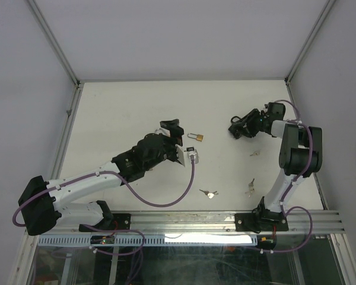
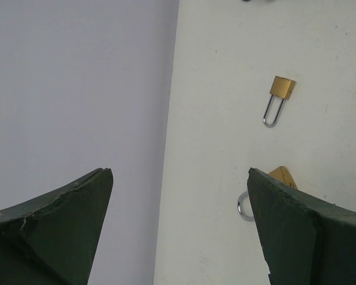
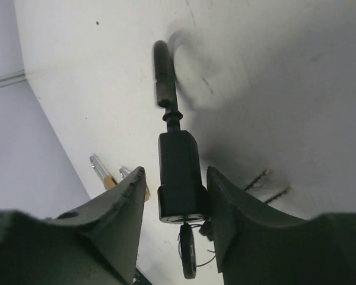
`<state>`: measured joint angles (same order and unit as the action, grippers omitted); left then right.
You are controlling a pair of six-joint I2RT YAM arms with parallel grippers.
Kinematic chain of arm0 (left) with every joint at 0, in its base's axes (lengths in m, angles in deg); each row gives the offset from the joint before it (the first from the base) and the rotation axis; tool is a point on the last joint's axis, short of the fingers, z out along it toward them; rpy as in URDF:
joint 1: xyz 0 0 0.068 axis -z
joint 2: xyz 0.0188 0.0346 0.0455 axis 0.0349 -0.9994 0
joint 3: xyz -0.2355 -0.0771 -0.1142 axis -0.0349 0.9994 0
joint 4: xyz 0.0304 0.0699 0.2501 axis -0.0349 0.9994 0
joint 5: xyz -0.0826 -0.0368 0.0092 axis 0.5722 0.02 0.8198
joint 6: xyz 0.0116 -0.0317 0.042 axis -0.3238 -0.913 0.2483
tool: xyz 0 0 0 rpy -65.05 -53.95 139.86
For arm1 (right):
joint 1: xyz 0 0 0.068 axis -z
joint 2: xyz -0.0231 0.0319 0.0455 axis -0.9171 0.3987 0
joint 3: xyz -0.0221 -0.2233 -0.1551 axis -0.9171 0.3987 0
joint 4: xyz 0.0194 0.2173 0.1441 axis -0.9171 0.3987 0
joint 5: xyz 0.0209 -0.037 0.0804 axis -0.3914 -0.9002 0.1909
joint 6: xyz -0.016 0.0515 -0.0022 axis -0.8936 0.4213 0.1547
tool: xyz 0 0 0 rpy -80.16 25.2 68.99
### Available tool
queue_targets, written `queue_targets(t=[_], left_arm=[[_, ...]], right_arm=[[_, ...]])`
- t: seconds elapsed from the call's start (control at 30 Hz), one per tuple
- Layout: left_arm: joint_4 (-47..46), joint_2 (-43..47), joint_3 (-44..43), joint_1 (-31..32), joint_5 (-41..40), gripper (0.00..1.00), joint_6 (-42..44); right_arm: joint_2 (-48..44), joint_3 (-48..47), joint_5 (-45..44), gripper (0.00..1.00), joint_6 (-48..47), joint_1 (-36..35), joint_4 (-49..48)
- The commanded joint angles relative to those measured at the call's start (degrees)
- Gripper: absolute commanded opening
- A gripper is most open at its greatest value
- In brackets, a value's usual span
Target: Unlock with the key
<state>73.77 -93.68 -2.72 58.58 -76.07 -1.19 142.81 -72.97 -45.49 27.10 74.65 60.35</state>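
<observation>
The task looks nearly done: the lock is in hand, and it is open. The right tool [image 3: 175, 172] pinches the body of a black padlock [image 3: 179, 178] between its fingers, over the far right part of the bench [image 1: 124, 107]. From the lock's underside hangs a small dark key [image 3: 188, 255]. It seems to be seated in the keyhole, though that end is too dim to be sure. The shackle is seen edge-on in the right wrist view, but its free end stands clear of the body, so it is sprung.

The left tool [image 2: 179, 178] is spread wide and holds nothing. It hovers near the middle of the bench above a brass padlock [image 2: 282, 88], which lies flat with its shackle apparently closed. A second brass padlock [image 2: 283, 174] peeks out from behind one finger. Three small groups of loose keys [image 1: 209, 193] lie on the bench, right of the middle, apart from every lock.

What seems left is this: the right tool has to set the open lock down. The left tool is well apart from that lock.
</observation>
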Motion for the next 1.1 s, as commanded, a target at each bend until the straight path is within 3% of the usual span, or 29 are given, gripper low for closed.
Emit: queue_targets(t=[0.0, 0.17, 0.27, 0.43, 0.63, 0.73, 0.83, 0.93, 1.07], left_arm=[[-0.6, 0.7, -2.9, -0.1, 0.1, 0.99, -3.1], [6.5, 0.8, -5.3, -0.1, 2.3, 0.99, -10.4], [12.0, 0.7, -7.5, -0.3, 4.8, 0.99, -17.0], [23.2, -1.8, -12.7, -3.0, 13.3, 0.99, -28.0], [27.9, -3.6, -16.9, -10.9, 24.7, 0.99, -40.8], [31.4, -5.4, -18.6, -17.9, 34.0, 0.99, -47.3], [34.5, -6.1, -17.5, -22.4, 37.8, 0.99, -49.0], [36.2, -4.3, -14.6, -23.4, 39.2, 0.99, -47.9], [37.2, -3.4, -11.8, -23.4, 39.8, 0.99, -46.5]], right_arm=[[-0.2, -4.1, -3.3, 0.53, -2.2, 1.0, 8.1], [-2.5, -5.5, -7.3, 0.89, -3.5, 1.6, 13.6], [-4.9, -6.8, -10.4, 1.00, -4.3, 2.5, 16.2], [-8.0, -15.7, -15.8, 1.00, -11.2, 2.5, 24.6], [-12.7, -23.8, -17.7, 1.00, -20.2, 0.1, 32.1], [-16.2, -23.6, -17.4, 0.98, -24.7, -5.1, 35.3], [-19.0, -22.2, -17.2, 0.94, -28.3, -12.3, 40.2], [-22.1, -18.9, -18.5, 0.88, -29.1, -20.7, 45.3], [-25.0, -13.6, -23.8, 0.72, -25.7, -33.9, 52.7]])
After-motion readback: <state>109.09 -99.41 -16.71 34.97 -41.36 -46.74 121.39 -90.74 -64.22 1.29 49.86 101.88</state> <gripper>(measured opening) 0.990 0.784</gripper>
